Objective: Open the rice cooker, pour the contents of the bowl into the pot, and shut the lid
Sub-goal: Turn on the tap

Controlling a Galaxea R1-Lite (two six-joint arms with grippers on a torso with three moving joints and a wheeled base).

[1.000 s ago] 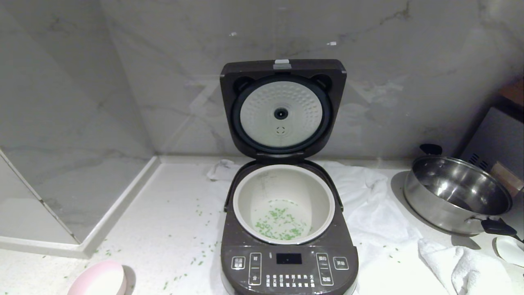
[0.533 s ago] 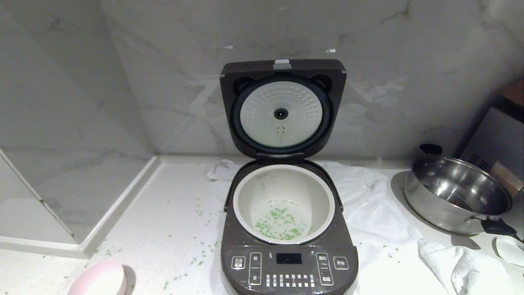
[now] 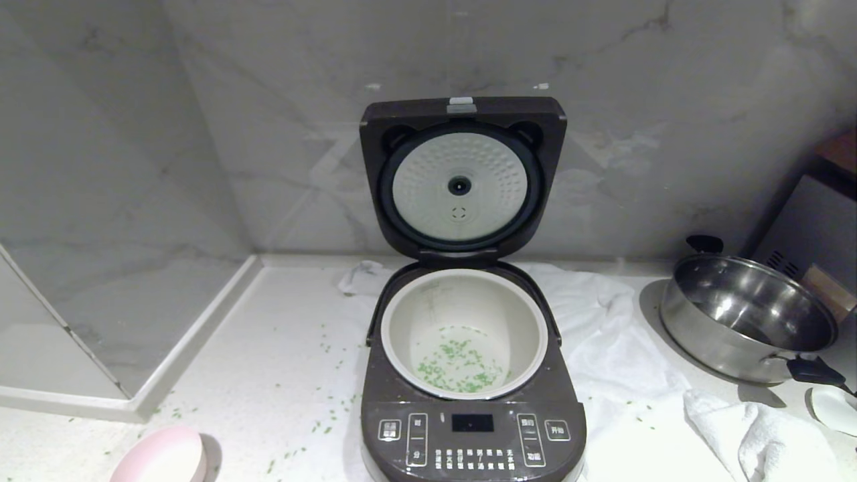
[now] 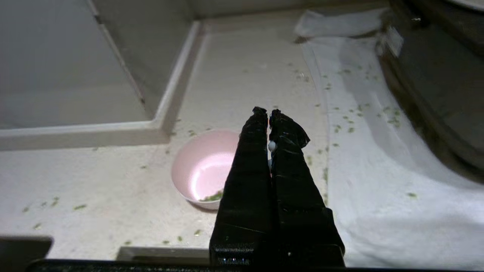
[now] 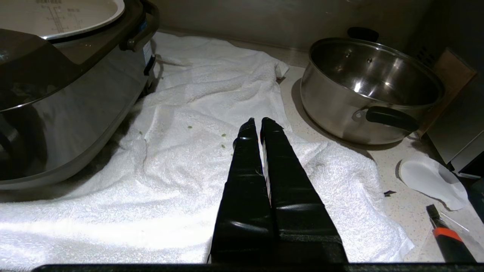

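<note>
Nothing on the counter has shifted since a moment ago: the lid (image 3: pixel 462 175) stands up, green bits (image 3: pixel 458 367) lie in the pot (image 3: pixel 408 314). Fingers pressed together, the left gripper (image 4: pixel 269 112) hovers high up, short of the bowl (image 4: pixel 200 166); the right gripper (image 5: pixel 260 121), likewise closed, hangs over the white towel (image 5: pixel 181 170).

Grey marble walls (image 3: pixel 201 134), speckled counter (image 3: pixel 268 348)

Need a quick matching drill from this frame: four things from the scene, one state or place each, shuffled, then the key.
1 lid
2 pot
3 bowl
4 steel pan

A nearly empty, standing on the counter left of the cooker
B raised upright
C green bits on its floor
D empty, right of the cooker

Pairs: 1-B, 2-C, 3-A, 4-D
</note>
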